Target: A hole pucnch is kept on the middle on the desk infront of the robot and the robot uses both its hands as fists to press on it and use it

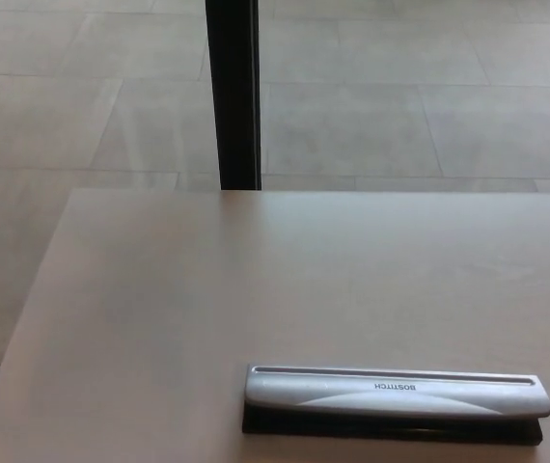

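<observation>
A long silver hole punch [398,394] with a black base lies flat on the light wooden desk [207,309], near the desk's front edge and right of the middle of the head view. Its lever bar runs left to right and carries a small brand word. Neither of my hands shows anywhere in the view.
A black vertical post [233,92] rises behind the desk's far edge. Beyond it is a tiled floor [400,106]. The desk's left edge runs diagonally down to the lower left corner.
</observation>
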Tool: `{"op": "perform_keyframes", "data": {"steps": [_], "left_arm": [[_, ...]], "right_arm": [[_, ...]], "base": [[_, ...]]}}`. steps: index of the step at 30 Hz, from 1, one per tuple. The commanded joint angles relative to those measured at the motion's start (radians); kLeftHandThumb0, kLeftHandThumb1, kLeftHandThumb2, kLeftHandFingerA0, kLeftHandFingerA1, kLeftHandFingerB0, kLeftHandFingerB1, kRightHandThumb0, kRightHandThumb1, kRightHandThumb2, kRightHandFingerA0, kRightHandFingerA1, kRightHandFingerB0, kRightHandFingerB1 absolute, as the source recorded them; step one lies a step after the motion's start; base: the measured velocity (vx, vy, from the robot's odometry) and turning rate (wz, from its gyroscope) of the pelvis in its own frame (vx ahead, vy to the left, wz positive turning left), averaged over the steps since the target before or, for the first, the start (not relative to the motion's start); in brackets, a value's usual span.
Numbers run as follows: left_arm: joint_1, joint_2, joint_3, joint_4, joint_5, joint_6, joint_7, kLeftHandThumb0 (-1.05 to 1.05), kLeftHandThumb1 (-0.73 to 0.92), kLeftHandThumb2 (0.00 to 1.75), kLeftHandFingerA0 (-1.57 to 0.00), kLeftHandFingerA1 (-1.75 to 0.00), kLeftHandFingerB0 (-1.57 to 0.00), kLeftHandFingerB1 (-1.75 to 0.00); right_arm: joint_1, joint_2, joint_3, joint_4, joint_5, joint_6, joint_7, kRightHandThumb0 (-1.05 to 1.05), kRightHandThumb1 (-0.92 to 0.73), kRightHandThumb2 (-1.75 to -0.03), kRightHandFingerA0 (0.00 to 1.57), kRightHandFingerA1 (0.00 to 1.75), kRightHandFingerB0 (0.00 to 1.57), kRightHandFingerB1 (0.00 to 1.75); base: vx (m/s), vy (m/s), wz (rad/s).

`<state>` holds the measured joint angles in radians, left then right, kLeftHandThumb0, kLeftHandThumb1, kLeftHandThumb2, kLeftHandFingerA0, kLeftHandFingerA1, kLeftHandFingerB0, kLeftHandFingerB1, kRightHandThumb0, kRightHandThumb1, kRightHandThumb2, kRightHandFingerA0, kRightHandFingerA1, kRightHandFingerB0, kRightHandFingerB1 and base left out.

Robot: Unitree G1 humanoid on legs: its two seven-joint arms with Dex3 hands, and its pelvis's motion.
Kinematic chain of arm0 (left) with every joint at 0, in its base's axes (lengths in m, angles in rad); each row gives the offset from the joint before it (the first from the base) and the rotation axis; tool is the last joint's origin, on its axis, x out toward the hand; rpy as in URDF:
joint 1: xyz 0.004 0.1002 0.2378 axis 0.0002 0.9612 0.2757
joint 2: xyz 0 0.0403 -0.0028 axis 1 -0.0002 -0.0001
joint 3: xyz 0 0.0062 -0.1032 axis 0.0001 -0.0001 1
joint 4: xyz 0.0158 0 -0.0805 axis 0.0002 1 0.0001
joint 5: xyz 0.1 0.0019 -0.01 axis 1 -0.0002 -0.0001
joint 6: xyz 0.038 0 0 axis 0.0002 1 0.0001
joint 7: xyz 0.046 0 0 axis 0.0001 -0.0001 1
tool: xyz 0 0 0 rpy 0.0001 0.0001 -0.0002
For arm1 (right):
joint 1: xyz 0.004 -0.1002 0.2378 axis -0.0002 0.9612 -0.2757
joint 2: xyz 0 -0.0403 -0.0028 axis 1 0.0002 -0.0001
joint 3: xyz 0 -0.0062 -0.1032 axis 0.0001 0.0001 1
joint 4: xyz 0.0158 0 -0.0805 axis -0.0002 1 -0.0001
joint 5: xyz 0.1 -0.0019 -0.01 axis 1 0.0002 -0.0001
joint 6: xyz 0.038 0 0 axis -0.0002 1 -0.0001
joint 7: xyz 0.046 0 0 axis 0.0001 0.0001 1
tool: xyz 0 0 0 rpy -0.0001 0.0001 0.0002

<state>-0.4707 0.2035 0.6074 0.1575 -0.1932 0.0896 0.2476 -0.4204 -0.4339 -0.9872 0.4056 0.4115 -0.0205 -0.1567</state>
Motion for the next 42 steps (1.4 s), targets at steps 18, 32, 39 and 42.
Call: {"op": "perform_keyframes", "data": {"steps": [18, 32, 39, 42], "left_arm": [[0.173, -0.411, -0.712, -0.608, -0.155, 0.354, -0.046, -0.2, 0.72, 1.04, -0.92, -1.75, -0.54, -1.52], [0.367, -0.469, -0.893, -0.531, -0.124, 0.349, 0.003, -0.27, 0.77, 0.92, -0.87, -1.75, -0.52, -1.6], [0.453, -0.52, -0.958, -0.427, -0.093, 0.276, 0.057, -0.29, 0.77, 0.92, -0.87, -1.75, -0.51, -1.61], [0.458, -0.528, -0.966, -0.378, -0.085, 0.249, 0.064, -0.32, 0.81, 0.83, -0.85, -1.75, -0.49, -1.61]], "right_arm": [[0.387, 0.436, 0.838, -0.801, -0.017, 0.206, 0.097, -0.27, -0.7, -1.01, 0.94, 1.75, 0.7, 1.23], [0.496, 0.361, 0.962, -0.786, -0.087, 0.249, 0.101, -0.3, -0.72, -0.95, 0.99, 1.75, 0.6, 1.6], [0.497, 0.368, 1.001, -0.759, -0.098, 0.27, 0.127, -0.36, -0.68, -1.0, 1.0, 1.75, 0.61, 1.67], [0.482, 0.365, 1.006, -0.735, -0.114, 0.271, 0.132, -0.38, -0.67, -1.0, 1.04, 1.75, 0.63, 1.66]], "base": [[0.0, 0.0, 0.0], [0.0, 0.0, 0.0], [0.0, 0.0, 0.0], [0.0, 0.0, 0.0]]}}
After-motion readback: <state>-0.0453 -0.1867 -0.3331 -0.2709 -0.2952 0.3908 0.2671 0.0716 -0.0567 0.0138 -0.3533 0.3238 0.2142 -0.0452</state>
